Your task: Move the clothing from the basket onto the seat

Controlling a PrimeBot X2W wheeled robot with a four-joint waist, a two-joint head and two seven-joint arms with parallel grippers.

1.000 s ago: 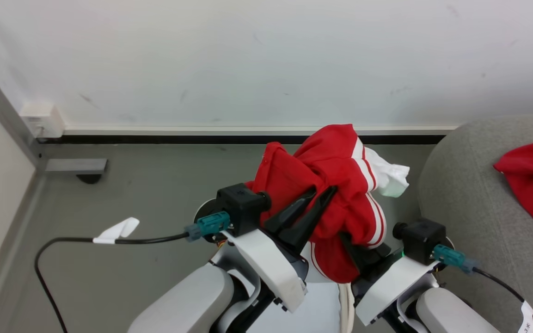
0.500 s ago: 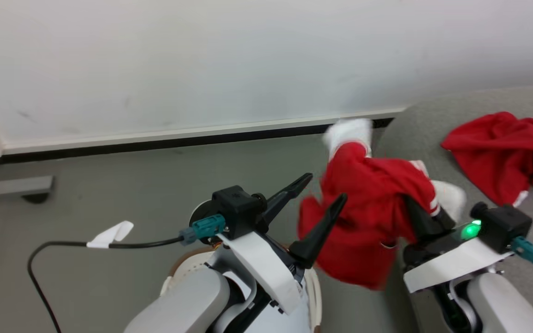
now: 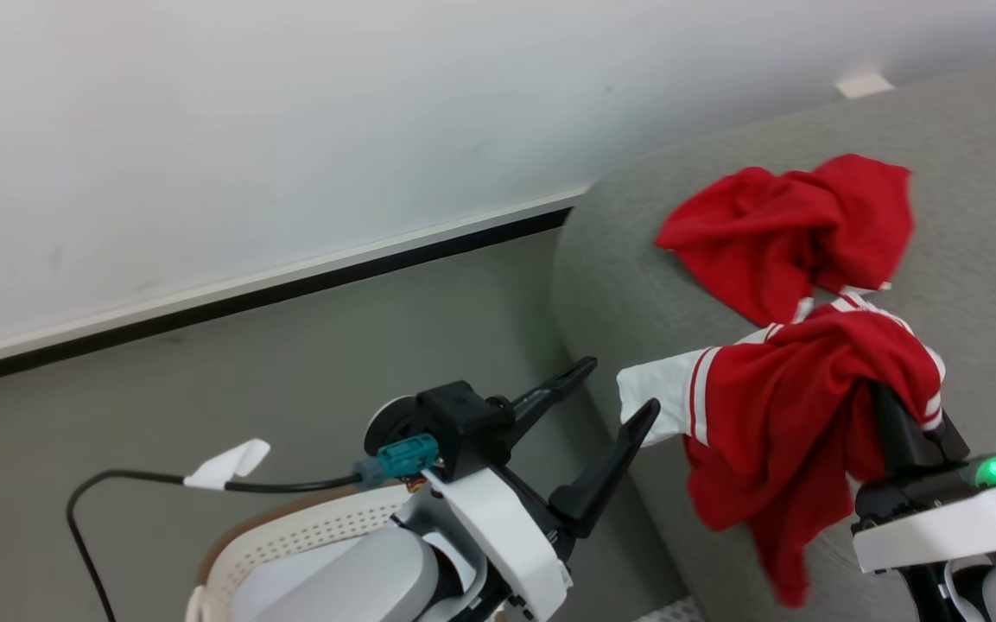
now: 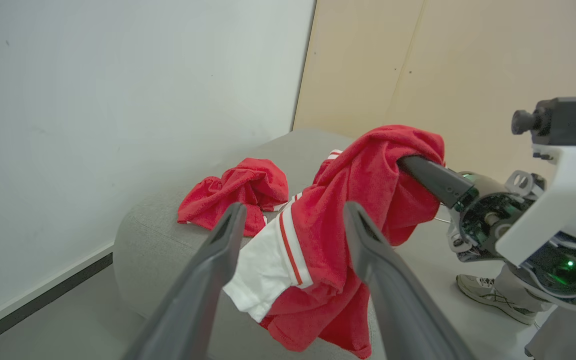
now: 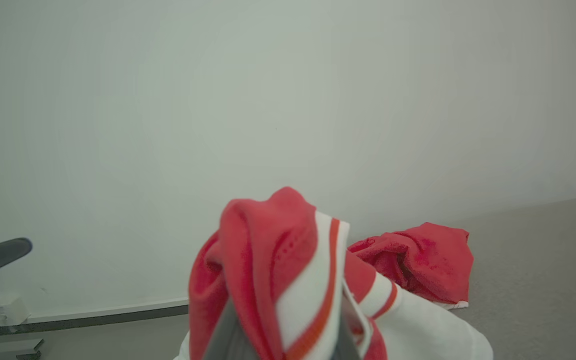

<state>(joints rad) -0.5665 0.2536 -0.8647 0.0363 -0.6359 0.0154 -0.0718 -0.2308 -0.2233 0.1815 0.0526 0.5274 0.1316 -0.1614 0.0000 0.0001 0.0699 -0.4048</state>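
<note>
Over the rounded edge of the seat [image 3: 627,285], right end effector [image 3: 886,410] holds a bunched red-and-white garment [image 3: 774,415], jaws closed on it, cloth draping loose; contact with the upholstery unclear. Further up lies a second red piece [image 3: 791,225]. Empty left end effector [image 3: 621,386] spread wide, just beside the garment's white panel. Rim of basket [image 3: 307,536] at lower left. Fabric judged light, limp, grippy; best pinched at a thick bunched fold.

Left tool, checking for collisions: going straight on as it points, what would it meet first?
Probably the clothing hanging from the right tool; the seat lies behind. Depth unclear.
</note>
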